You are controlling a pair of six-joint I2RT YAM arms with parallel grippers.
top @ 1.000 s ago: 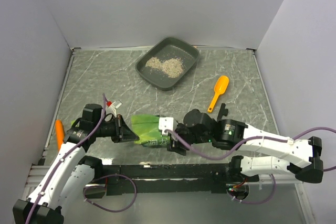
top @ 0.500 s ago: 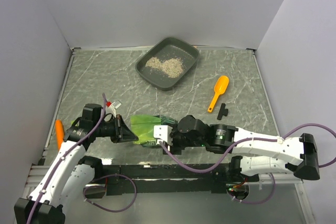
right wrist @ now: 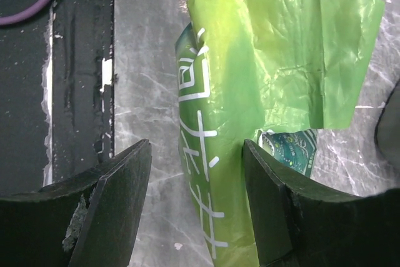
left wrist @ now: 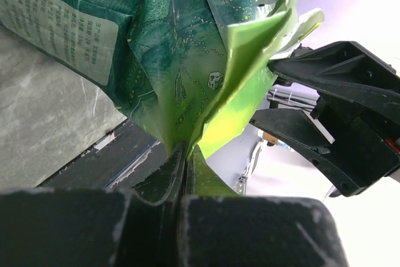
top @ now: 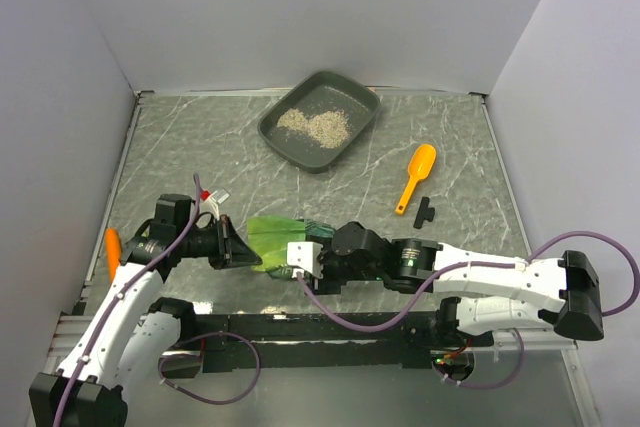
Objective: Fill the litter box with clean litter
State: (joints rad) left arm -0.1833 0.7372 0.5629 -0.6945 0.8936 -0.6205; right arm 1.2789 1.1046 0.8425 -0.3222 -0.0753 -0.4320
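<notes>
Only the top view shows the whole litter box [top: 318, 133]. It sits far past both sets of fingers, turned slantwise, with one corner pointing back at them. The clean litter [top: 315, 125] is a small pile inside it. An orange scoop [top: 415, 179] lies past the right fingers. The wrist views show mainly the green bag [top: 280, 245], which lies stretched from one gripper to the other. Up close, the left gripper [left wrist: 185, 154] is pinched tight on the bag's folded edge. The right gripper [right wrist: 195, 154] is wide apart, with the bag between its fingers [right wrist: 119, 198]. I cannot tell if they touch it.
</notes>
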